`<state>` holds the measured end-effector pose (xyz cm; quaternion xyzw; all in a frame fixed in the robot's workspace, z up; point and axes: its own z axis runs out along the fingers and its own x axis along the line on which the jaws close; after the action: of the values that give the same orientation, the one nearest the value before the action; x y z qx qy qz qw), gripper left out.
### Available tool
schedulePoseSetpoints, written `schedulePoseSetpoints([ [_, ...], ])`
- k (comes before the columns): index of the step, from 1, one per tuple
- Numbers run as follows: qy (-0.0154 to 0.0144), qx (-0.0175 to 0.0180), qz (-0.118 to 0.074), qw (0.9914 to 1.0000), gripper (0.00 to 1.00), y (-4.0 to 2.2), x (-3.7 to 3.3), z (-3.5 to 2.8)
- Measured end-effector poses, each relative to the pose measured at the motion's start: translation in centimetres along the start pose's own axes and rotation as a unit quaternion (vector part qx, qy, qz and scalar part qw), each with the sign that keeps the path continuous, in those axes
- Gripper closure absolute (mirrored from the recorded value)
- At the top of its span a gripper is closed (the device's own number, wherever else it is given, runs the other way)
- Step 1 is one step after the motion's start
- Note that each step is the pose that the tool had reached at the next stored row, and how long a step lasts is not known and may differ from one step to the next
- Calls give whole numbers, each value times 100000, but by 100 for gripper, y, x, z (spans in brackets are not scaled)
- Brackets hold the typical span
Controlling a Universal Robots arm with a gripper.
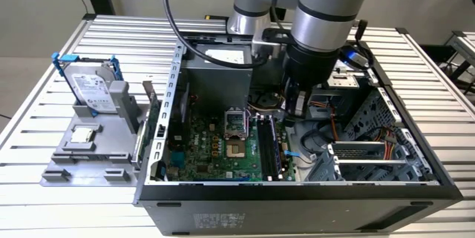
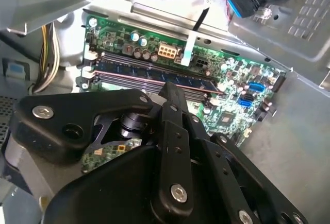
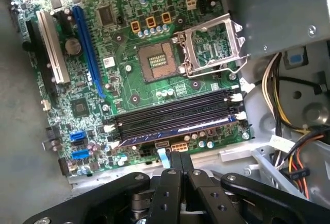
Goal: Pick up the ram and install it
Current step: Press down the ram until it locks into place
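My gripper (image 3: 180, 157): jaws pressed together, holding nothing, just above the motherboard (image 3: 124, 74).
Ram (image 3: 178, 125): standing in its slot, not yet pressed home.

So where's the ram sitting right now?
In the exterior view the ram lies in a motherboard memory slot inside the open case, right of the empty processor socket, below the arm.

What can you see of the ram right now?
The ram is a long, narrow dark navy stick lying edge-up in the memory slot second from the motherboard's edge, parallel to the empty black slots beside it. In the second wrist view it runs across the board just beyond the gripper. The gripper's fingers are closed together above it; contact cannot be judged. White slot latches sit at its ends.
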<state>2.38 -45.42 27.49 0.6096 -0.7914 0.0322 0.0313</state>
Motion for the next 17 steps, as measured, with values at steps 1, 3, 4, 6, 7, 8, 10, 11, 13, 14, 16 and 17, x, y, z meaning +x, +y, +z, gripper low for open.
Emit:
schedulePoseSetpoints([
  [1,-8,40,-455,99999,100,5,1,2],
  [3,-20,113,-1288,99992,100,15,3,7],
  [4,-22,151,-1713,99985,100,21,4,9],
  [6,-40,226,-2561,99967,100,31,6,16],
  [7,-44,266,-2997,99955,100,37,7,19],
  [8,-43,301,-3385,99942,100,42,8,21],
  [10,-56,378,-4265,99908,100,54,11,28],
  [11,-62,413,-4658,99891,100,59,12,30],
  [13,-75,493,-5558,99844,100,70,14,37],
  [14,-81,534,-6005,99818,100,76,15,39],
  [16,-82,600,-6777,99768,100,83,17,41],
  [17,-86,610,-6911,99759,100,83,17,41],
])
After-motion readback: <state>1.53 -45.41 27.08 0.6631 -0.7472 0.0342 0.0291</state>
